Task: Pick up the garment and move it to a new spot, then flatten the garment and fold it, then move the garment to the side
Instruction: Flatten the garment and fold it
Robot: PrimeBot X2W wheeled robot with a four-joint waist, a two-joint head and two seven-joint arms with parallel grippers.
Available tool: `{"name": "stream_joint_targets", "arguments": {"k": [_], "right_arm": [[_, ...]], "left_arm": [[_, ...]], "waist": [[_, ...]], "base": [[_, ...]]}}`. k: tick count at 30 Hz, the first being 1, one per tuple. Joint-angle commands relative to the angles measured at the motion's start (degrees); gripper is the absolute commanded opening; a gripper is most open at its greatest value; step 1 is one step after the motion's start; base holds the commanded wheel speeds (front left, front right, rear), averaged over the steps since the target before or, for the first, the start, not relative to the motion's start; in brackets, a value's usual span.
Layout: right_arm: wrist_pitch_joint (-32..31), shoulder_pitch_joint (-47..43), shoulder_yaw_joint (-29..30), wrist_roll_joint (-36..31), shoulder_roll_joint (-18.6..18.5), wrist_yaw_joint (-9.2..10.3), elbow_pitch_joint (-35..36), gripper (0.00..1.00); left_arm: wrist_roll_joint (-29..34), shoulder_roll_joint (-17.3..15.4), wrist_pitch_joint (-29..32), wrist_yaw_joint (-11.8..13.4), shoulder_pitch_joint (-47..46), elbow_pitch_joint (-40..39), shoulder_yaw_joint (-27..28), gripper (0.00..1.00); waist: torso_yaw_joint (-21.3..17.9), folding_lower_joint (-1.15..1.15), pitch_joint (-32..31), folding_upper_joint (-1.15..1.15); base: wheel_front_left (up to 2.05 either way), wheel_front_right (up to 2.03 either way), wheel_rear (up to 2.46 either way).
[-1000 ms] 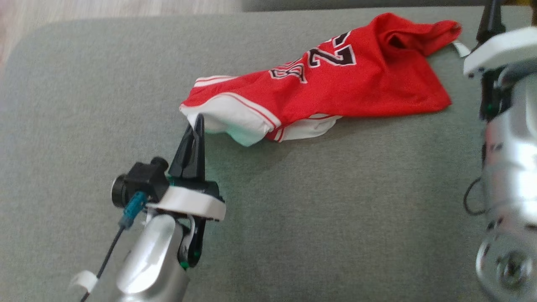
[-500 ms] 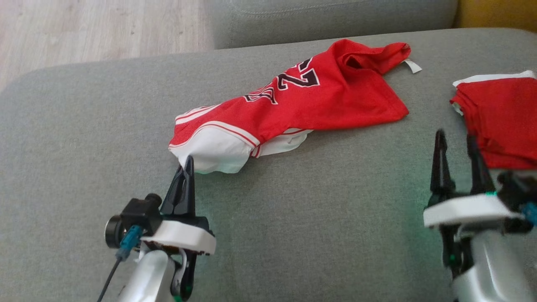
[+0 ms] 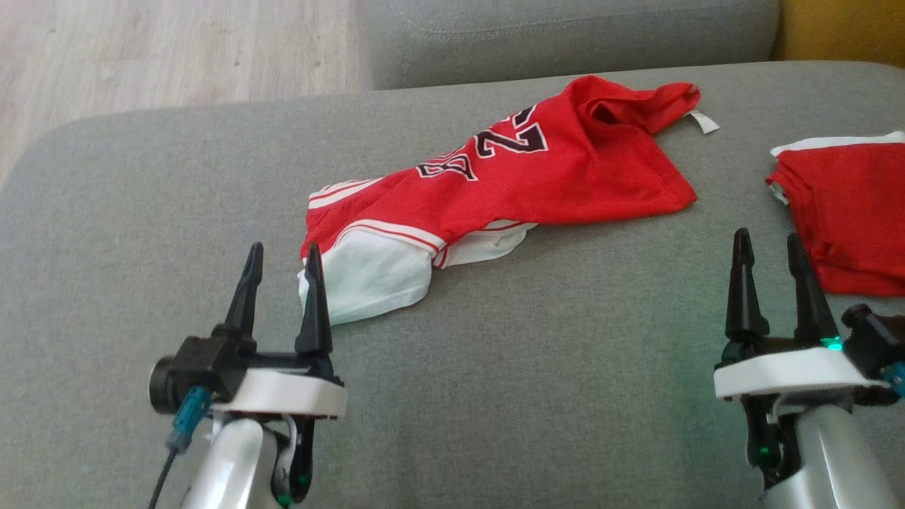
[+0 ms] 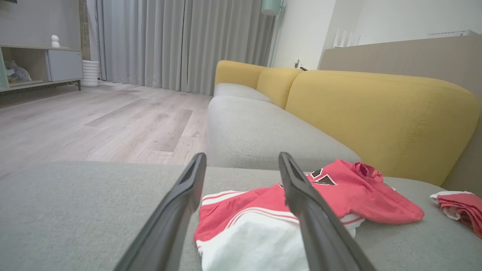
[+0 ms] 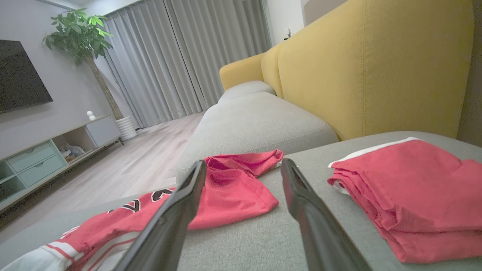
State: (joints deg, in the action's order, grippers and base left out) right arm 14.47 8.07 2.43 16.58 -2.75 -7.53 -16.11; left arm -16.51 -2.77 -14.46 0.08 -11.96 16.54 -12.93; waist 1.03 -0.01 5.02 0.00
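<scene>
Two grippers gape empty: left gripper (image 3: 283, 251) just beside the jersey (image 3: 565, 177), right gripper (image 3: 767, 239) well apart; jersey lettering partly creased, unreadable.

You have the red fabric jersey (image 3: 565, 177) — white trim, black numerals — lying rumpled, stretched diagonally across the grey sofa cushion (image 3: 530, 396).

The jersey (image 3: 580, 177) at centre frame is red with white striped trim and black, white-edged numbers, on a grey cushion (image 3: 530, 396) below a yellow backrest (image 4: 376, 113).
</scene>
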Motion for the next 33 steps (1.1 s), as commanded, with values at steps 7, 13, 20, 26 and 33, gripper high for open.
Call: {"name": "stream_joint_targets", "arguments": {"k": [7,13,20,26,33], "right_arm": [[-1.26,4.07,0.56,-2.44,-0.13,0.04,-2.05,1.0],[-6.57,12.25,4.81,-3.27,-0.13,0.04,-10.45,1.0],[-9.94,22.76,12.21,-7.18,-0.13,0.04,-23.78,1.0],[-8.86,29.4,18.16,-13.63,-0.13,0.04,-32.74,1.0],[-8.05,33.27,23.38,-19.69,-0.13,0.04,-39.14,1.0]], "left_arm": [[0.22,-0.12,-0.53,0.48,-1.84,-2.37,0.62,1.0],[-0.15,-0.11,-0.53,0.64,-3.59,-1.82,-0.93,1.0],[-0.75,-0.11,-0.53,0.89,-5.41,-1.46,-2.45,1.0],[-1.12,-0.11,-0.53,1.19,-6.43,-1.44,-3.34,1.0],[-1.23,-0.11,-0.53,1.44,-6.99,-1.17,-3.95,1.0]], "waist": [[1.97,0.01,3.24,0.0],[3.77,0.01,6.19,0.0],[6.03,0.01,8.96,0.0],[7.32,0.01,10.39,0.0],[7.77,0.01,11.14,0.0]], "base": [[0.0,0.0,0.0],[0.0,0.0,0.0],[0.0,0.0,0.0],[0.0,0.0,0.0],[0.0,0.0,0.0]]}}
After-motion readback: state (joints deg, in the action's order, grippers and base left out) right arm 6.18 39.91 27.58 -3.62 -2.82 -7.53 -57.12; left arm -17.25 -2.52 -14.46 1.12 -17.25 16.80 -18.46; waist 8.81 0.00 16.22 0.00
